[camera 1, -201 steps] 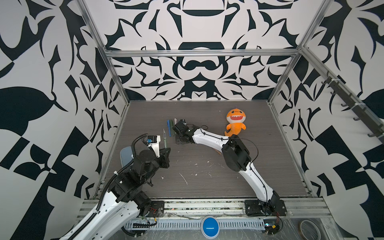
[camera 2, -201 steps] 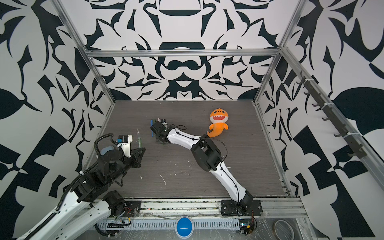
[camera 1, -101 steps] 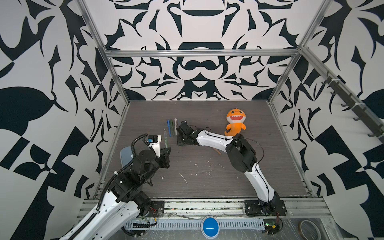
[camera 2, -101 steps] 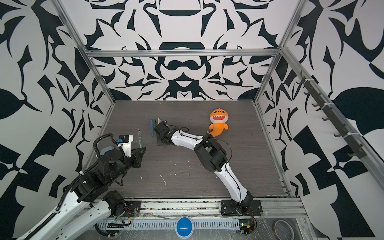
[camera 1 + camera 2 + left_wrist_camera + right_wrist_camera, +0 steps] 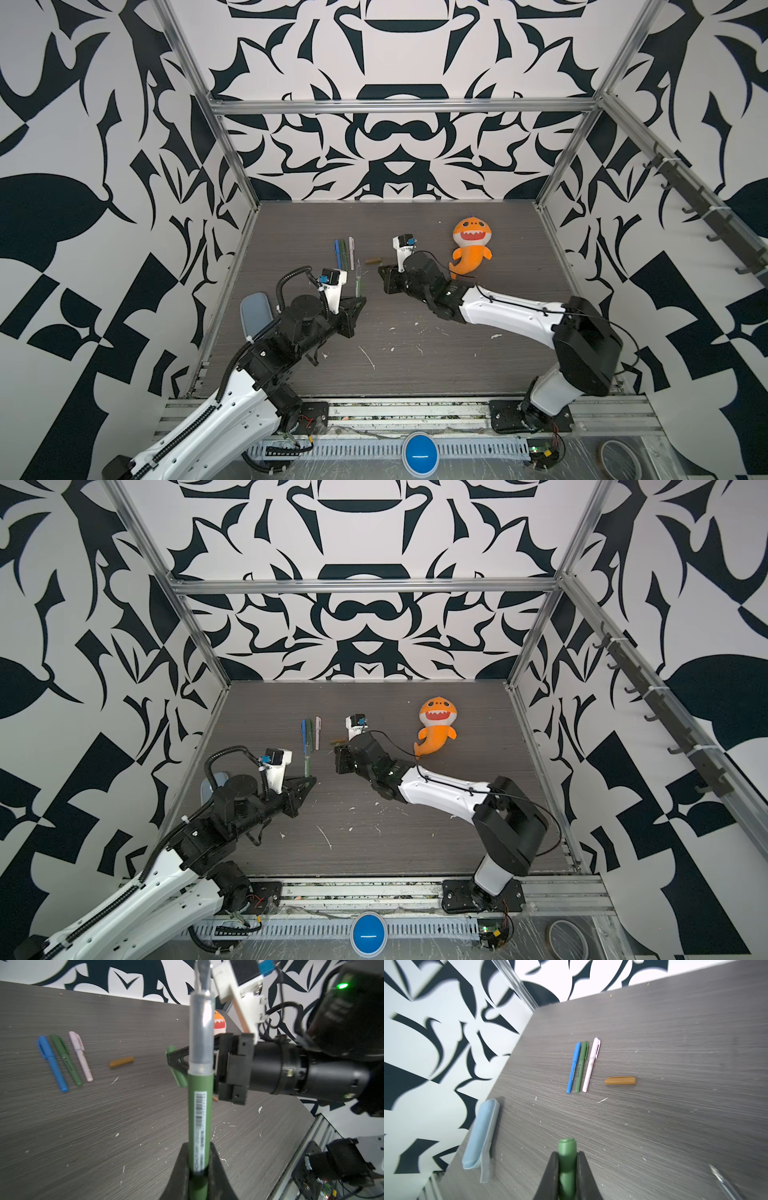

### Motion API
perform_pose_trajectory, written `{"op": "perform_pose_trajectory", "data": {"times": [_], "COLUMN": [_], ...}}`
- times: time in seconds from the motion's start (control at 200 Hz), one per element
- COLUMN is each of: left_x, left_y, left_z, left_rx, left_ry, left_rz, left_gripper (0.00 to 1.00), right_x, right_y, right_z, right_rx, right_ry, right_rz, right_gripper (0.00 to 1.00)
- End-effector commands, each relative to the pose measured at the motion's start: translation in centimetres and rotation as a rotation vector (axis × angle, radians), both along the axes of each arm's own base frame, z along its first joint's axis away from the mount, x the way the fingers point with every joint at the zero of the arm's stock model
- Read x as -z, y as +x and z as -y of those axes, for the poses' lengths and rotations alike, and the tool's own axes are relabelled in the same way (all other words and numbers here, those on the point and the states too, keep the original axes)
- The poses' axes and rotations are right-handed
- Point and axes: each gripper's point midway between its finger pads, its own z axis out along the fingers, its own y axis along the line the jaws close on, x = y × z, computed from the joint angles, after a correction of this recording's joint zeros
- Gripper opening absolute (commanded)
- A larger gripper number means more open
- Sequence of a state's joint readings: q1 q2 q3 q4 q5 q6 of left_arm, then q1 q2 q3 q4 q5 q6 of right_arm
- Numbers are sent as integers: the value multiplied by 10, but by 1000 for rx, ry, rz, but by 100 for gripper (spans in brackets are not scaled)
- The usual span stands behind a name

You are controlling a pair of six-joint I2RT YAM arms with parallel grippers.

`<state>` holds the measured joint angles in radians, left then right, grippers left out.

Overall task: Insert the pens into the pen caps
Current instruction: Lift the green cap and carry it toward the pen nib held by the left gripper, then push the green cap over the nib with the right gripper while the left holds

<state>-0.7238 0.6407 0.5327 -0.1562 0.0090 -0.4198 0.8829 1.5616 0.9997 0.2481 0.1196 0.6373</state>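
Observation:
My left gripper (image 5: 360, 300) (image 5: 199, 1147) is shut on an uncapped green pen (image 5: 200, 1105) (image 5: 358, 283), which points away from it with its clear tip end free. My right gripper (image 5: 381, 277) (image 5: 567, 1154) is shut on a green pen cap (image 5: 567, 1144) (image 5: 177, 1073), which sits a short way from the pen without touching it. Blue (image 5: 337, 254), dark green (image 5: 344, 252) and pale pink (image 5: 351, 248) pens with their caps on lie side by side at the far left. A mustard-orange pen cap (image 5: 372, 261) (image 5: 620, 1080) lies loose beside them.
A pale blue pencil case (image 5: 255, 309) (image 5: 481, 1132) lies along the left wall beside my left arm. An orange plush shark (image 5: 471, 246) sits at the far right. White scraps (image 5: 368, 357) are scattered over the middle of the grey table (image 5: 415, 374).
My right gripper has risen from beside the row of pens, moving a little to the right with the green cap. The left arm has moved a little to the right.

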Motion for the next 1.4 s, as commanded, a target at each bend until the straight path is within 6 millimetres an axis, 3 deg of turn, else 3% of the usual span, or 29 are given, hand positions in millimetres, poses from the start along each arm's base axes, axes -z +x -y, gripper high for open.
{"op": "perform_pose_trajectory", "data": {"times": [0.0, 0.115, 0.215, 0.37, 0.525, 0.795, 0.965, 1.39], "left_x": [-13, -6, -1, 4, 2, 7, 6, 8], "left_y": [-8, -12, -12, -15, -19, -22, -22, -22], "left_z": [22, 33, 41, 56, 69, 78, 77, 81], "left_rx": [133, 188, 216, 264, 314, 349, 349, 364], "left_ry": [-82, -120, -144, -155, -158, -147, -148, -139], "left_rz": [66, 75, 60, 41, 41, 28, 29, 23], "left_gripper": [0, 0, 0, 0, 0, 0, 0, 0], "right_x": [-53, -80, -104, -134, -151, -159, -152, -156], "right_y": [0, -14, -24, -37, -42, -42, -41, -39], "right_z": [30, 66, 83, 90, 83, 60, 50, 45], "right_rx": [91, 167, 188, 163, 117, 36, 11, -2], "right_ry": [116, 177, 237, 328, 395, 452, 474, 493], "right_rz": [174, 237, 281, 329, 348, 333, 296, 301], "right_gripper": [7, 5, 5, 5, 5, 5, 5, 5]}}
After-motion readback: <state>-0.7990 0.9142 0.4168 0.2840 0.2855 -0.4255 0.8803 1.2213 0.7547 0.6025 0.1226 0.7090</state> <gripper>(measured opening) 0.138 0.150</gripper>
